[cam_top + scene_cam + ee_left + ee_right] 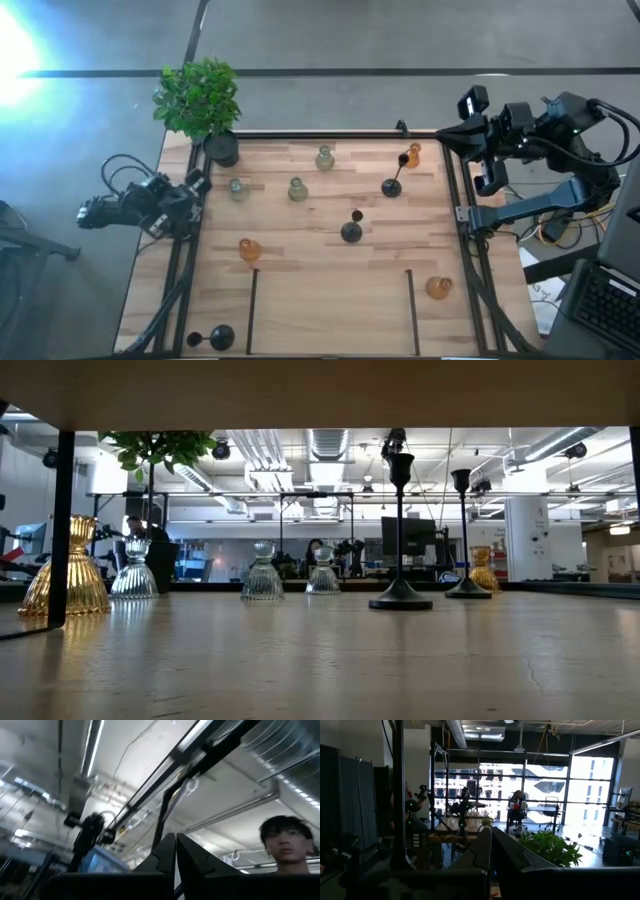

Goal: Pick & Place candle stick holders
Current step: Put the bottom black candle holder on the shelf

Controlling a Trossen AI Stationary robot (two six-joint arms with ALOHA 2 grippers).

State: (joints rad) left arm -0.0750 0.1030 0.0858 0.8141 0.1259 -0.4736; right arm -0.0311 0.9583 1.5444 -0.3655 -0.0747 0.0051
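Several candle stick holders stand on the wooden table. Three are pale green [324, 158] [297, 189] [237, 188]. Three are amber [412, 153] [249, 249] [438, 288]. Two black ones [392, 186] [351, 231] stand upright on their round bases, and a third black one [210, 338] stands at the near left corner. My left gripper [198, 182] moves above the table's left edge, shut and empty [176, 844]. My right gripper [450, 135] hangs by the far right corner, shut and empty [491, 834].
A black pot with a green plant [200, 100] stands at the far left corner. Two dark strips [252, 310] [411, 310] run along the table near its front edge. A dark frame [460, 220] borders the table. A person [286, 845] shows beyond the table.
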